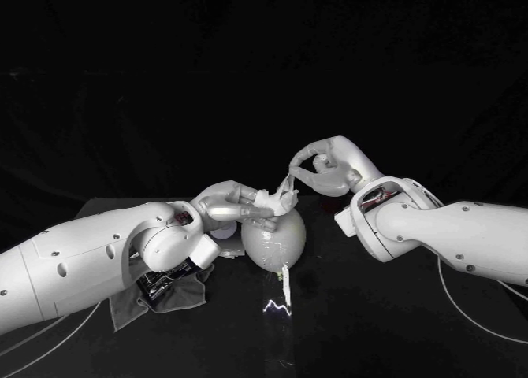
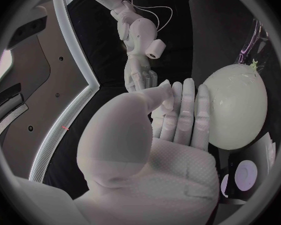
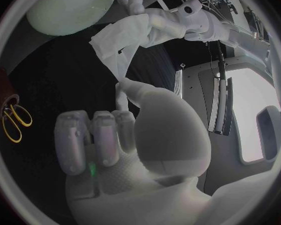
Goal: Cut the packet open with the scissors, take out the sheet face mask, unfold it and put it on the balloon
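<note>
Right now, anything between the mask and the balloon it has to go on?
Only the left hand's fingers. The sheet mask is held stretched between the left hand and the right hand, just above the balloon. The left hand's own fingers lie close beside the balloon's side.

Soft sheen against matt folds
The pale round rubber balloon is smooth and faintly glossy; the thin white sheet face mask is held crumpled between the hands; the black counter gleams; the grey cloth is matt.
</note>
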Controlling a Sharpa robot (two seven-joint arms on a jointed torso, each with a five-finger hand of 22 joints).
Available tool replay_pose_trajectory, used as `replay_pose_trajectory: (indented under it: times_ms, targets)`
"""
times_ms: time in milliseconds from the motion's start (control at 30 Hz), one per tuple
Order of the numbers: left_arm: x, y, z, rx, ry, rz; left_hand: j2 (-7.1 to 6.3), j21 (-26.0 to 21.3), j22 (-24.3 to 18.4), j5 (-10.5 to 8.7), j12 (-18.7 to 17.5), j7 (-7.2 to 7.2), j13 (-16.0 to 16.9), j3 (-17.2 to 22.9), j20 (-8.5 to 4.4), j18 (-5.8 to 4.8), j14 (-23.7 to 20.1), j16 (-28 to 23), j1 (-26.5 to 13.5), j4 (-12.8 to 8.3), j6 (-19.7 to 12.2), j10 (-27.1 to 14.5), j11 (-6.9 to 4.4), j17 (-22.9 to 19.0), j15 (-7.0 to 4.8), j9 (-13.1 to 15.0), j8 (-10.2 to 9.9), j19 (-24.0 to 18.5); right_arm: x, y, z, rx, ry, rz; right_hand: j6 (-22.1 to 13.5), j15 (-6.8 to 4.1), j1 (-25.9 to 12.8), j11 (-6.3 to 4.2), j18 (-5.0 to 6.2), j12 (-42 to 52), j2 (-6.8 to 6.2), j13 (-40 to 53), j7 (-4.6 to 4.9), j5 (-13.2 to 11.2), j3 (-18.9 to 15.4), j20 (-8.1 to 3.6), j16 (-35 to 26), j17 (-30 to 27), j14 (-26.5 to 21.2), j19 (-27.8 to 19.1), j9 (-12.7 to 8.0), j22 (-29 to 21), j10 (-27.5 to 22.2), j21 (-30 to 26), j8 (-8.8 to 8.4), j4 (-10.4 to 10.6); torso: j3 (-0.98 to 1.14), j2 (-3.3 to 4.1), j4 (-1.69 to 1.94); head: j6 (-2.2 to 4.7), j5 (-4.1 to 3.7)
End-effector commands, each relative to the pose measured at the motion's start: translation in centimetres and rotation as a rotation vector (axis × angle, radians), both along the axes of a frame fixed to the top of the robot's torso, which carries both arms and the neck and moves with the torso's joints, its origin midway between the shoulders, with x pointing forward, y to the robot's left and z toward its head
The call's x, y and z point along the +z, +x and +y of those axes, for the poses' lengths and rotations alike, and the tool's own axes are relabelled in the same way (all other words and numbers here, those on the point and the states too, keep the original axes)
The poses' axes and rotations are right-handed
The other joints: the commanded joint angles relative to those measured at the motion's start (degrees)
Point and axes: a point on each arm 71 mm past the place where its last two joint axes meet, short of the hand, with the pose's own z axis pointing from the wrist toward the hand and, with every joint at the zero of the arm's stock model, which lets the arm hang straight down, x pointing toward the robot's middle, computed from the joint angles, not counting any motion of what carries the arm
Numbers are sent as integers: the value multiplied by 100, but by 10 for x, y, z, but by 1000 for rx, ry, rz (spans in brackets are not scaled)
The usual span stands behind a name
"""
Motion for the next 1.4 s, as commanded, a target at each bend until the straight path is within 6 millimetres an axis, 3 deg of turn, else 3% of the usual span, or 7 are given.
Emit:
replay_pose_trajectory:
  times_ms: [33,800,967,1067,1233,1267,1400]
  targets:
    - [1,-1,-2,-15,-5,8,21,21,6,19,-34,-10,4,21,-5,60,-11,31,15,-18,43,37,-6,10,-33,132,25,-7,3,1,-2,-14,18,-27,106,-35,21,-42,-37,25,62,1429,-79,13,33,-39,20,1510,599,593,254,1505,523,20,43,-12,2,1,4,5,-3]
    - [-5,-4,-3,23,-66,56,12,29,7,20,-69,3,-5,65,-4,62,-44,6,-10,-14,-7,10,10,19,-10,144,24,-8,-3,6,-5,-1,9,102,62,-31,-16,-34,-37,-97,76,1368,-69,14,57,-39,20,1510,599,593,289,1505,472,20,80,-21,-5,3,4,29,-43]
    - [-2,-3,-1,31,-80,4,16,26,5,19,-100,21,-14,125,6,56,-156,-64,-41,4,-53,-104,47,10,39,169,42,-37,-9,9,-7,6,19,181,-418,43,-301,72,-15,-493,-11,1175,61,6,-57,-1,20,1510,599,543,244,1476,293,-60,-119,140,-1,1,9,23,-46]
    - [0,-3,0,28,-97,-34,2,20,3,23,-104,57,-27,185,21,41,-391,-199,-85,26,-76,-525,140,-28,143,213,86,-89,-11,10,-10,3,32,212,-610,121,-489,163,-14,-498,-67,1174,171,12,-212,52,20,1510,599,540,167,1474,288,-64,-279,273,-2,1,5,27,-48]
    - [6,-7,0,6,-139,-91,-17,-78,-27,18,-104,105,-30,275,93,-7,-670,-357,-105,19,-108,-948,239,-76,255,273,149,-318,-14,9,-14,-4,58,252,-604,158,-530,195,-15,-501,-66,1174,199,13,-298,90,20,1510,599,541,131,1475,285,-62,-331,317,-4,4,0,54,-61]
    - [8,-8,0,-5,-156,-106,-41,-136,-34,22,-107,182,-38,324,138,-27,-842,-451,-94,-10,-110,-1454,346,-112,344,305,188,-442,-14,9,-15,-5,63,261,-603,166,-544,204,-10,-515,-76,1168,207,13,-334,102,20,1510,599,531,117,1469,277,-79,-351,332,-4,4,0,54,-61]
    - [13,-13,0,-45,-190,-133,8,-226,-38,16,-108,223,-28,398,225,-57,-1095,-586,-38,-67,-219,-1848,421,-164,441,367,259,-642,-16,7,-18,-2,75,295,-595,190,-634,227,-4,-537,-102,1158,230,16,-456,134,20,1510,599,518,78,1461,264,-100,-407,422,1,-1,3,90,-76]
